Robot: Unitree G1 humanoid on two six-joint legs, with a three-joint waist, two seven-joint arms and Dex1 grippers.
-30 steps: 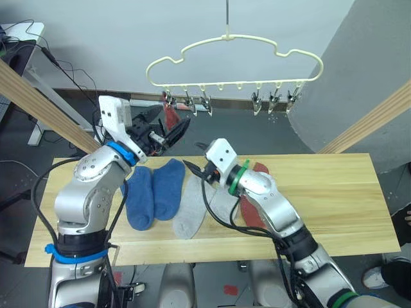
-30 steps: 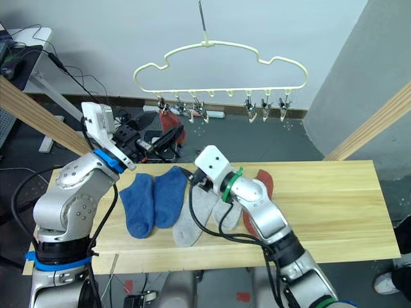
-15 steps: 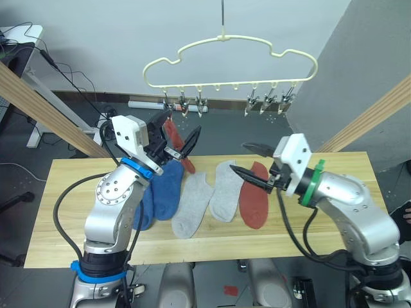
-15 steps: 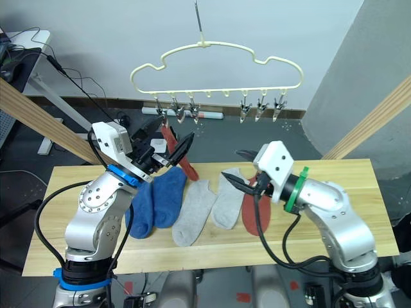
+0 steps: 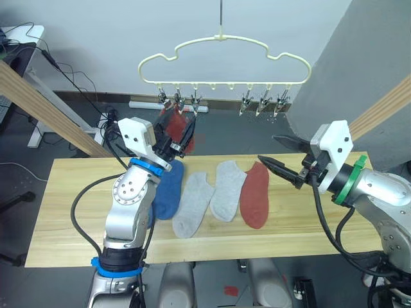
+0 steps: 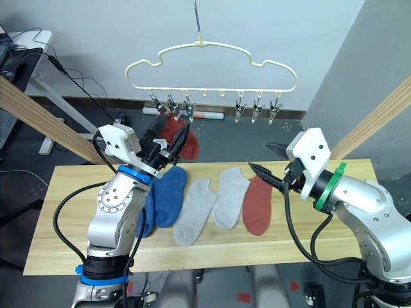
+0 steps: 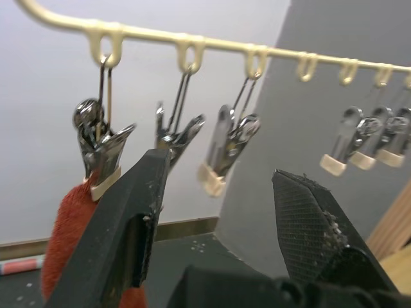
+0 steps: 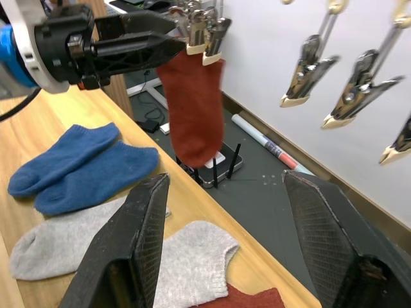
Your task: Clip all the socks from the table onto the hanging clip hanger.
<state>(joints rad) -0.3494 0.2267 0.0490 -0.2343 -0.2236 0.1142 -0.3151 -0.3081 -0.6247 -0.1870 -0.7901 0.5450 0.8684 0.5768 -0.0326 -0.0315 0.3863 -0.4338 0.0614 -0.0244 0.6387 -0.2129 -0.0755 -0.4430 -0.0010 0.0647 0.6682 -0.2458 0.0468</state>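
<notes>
Grey wall behind, dark floor below; the table runs across in front of us, with the clip hanger hanging above its far edge.

One rust red sock already hangs from the end clip on our left side of the hanger. Our left gripper is raised right at that sock, just below the first three clips; the sock sits beside its left finger. We can't tell whether that finger touches the fabric. Jaws spread wide, nothing between them.

On the table, from our left: two blue socks side by side, two light grey socks, then the second rust red sock. Left arm covers part of the outer blue sock in the head views. In the head views the left gripper overlaps the hanging sock, so the sock's outline there is hard to read.

Right gripper hovers above the right part of the table, just beside the red sock lying there, well clear of the hanger. Fingers wide apart, holding nothing, touching nothing.

Three clips on the right end are empty, and so are the two next to the clipped sock.
</notes>
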